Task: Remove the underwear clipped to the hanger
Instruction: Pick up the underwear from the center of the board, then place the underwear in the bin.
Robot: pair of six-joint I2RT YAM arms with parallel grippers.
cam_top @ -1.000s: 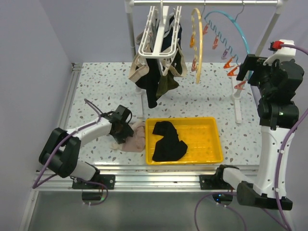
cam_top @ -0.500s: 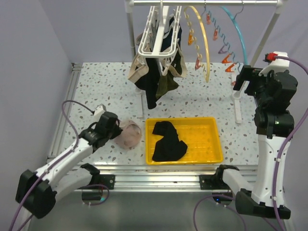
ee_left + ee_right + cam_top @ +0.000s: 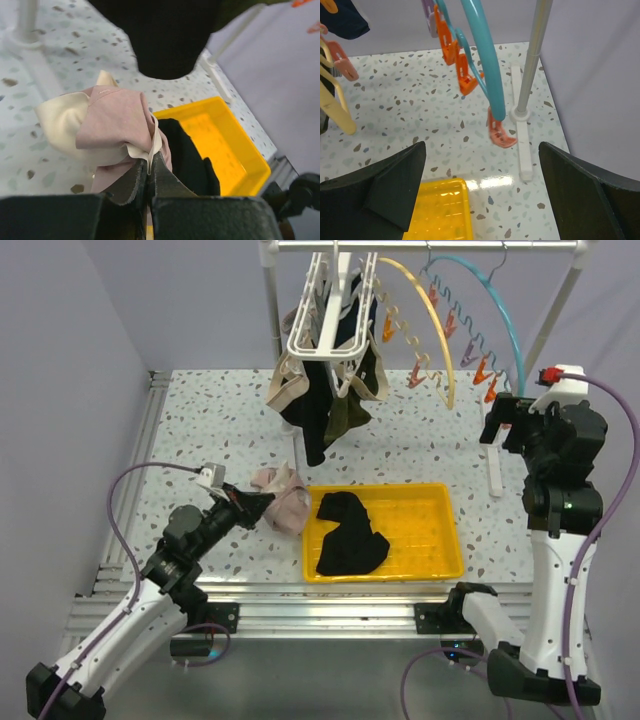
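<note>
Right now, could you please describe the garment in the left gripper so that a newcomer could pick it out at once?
Find the yellow tray near the table's front edge. Just off its left rim, bunched underwear is pinched in the left gripper. It is the only pale pink-beige piece down there; the underwear lying in the tray is black.

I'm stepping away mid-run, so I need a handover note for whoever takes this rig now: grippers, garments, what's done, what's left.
Left gripper: shut on the pale pink underwear, held at the left edge of the yellow tray.
Right gripper: open, empty, raised near the rack post.
Done: black underwear lies in the tray.
Left: probably drop the pink piece into the tray; several clipped garments hang on the white hanger.
</note>
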